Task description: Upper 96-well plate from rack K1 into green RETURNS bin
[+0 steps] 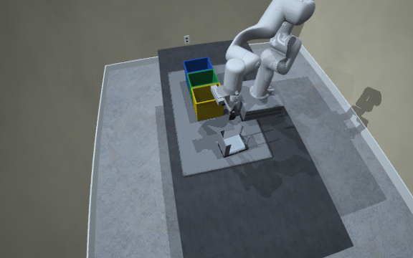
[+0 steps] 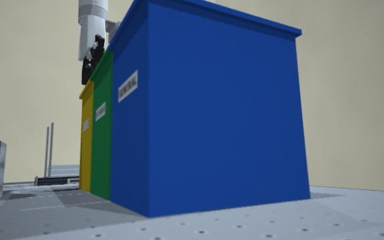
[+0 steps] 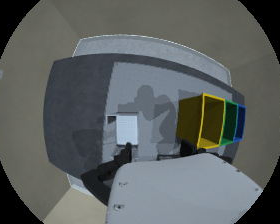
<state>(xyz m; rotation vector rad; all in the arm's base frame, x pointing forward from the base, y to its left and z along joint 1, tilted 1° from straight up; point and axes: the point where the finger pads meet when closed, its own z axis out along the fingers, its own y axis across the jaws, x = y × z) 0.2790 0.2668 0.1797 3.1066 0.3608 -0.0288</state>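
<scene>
The stack rack K1 [image 1: 233, 144] stands on the light baseplate with a white 96-well plate [image 1: 236, 143] on top; the lower plate is hidden under it. The rack also shows in the wrist view [image 3: 126, 128]. Three upright bins stand in a row: blue [image 1: 198, 65], green RETURNS [image 1: 201, 78] and yellow [image 1: 206, 102]. From the exterior view they show as blue [image 2: 209, 110], green [image 2: 102, 127] and yellow [image 2: 86, 140]. My gripper [image 1: 232, 114] is open and empty, beside the yellow bin's right side, between the bins and the rack. It also shows above the bins in the low view [image 2: 90, 65].
The arm's base stands on a raised grey block [image 1: 264, 107] to the right of the bins. The rack's thin upright posts [image 2: 49, 150] rise above the plate. The table's raised white rim [image 1: 353, 115] runs along the right side.
</scene>
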